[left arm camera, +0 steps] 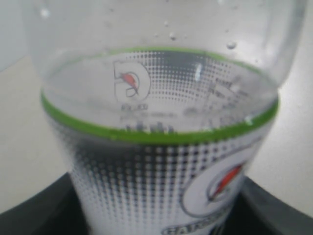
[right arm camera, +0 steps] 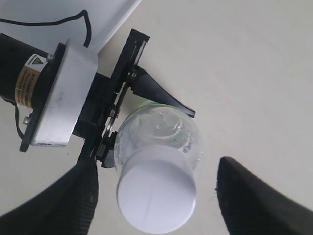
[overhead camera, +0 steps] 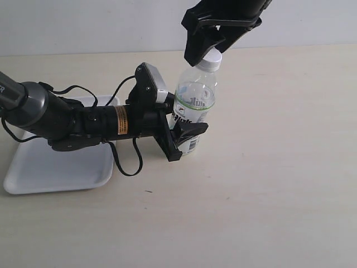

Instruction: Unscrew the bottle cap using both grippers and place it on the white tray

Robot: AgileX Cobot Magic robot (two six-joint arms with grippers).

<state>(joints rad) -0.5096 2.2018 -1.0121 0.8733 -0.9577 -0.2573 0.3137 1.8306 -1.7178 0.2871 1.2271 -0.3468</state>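
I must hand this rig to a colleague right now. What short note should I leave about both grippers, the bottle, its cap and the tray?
Left gripper: shut on the small clear plastic bottle, fingers around its lower body. The bottle is held above the beige table.
Right gripper: open, fingers on either side of the round white plastic cap, with gaps in the right wrist view.
Flat white rectangular tray: on the table under the left arm; no cap on its visible part.
Done: bottle gripped, right gripper lined up at the cap.
Left: close on the cap, unscrew it, carry it to the tray.
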